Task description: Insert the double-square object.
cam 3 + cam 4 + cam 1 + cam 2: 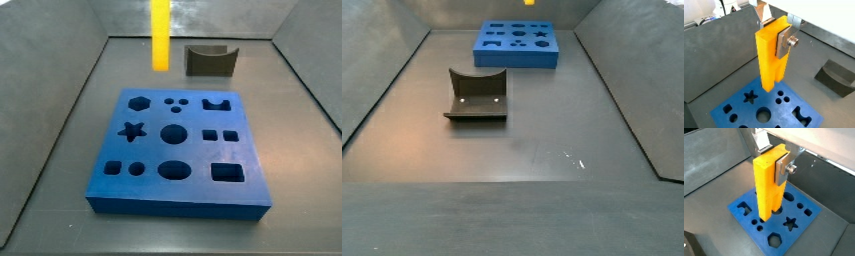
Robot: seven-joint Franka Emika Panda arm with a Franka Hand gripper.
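My gripper (776, 32) is shut on the upper end of the double-square object (769, 60), a long yellow-orange bar that hangs upright. The silver finger plates (785, 43) clamp its two sides, as both wrist views show (773, 158). The bar's lower end hangs above the blue board (737, 102), apart from it, near the star hole (749, 96). In a side view the bar (160, 35) comes down from the top edge and the gripper is out of view. The board (181, 195) has a pair of small square holes (222, 134).
A dark grey notched block (210, 60) stands on the floor beyond the board; it also shows in a wrist view (836, 77) and in a side view (477, 97). Grey walls slope up round the floor (529, 150).
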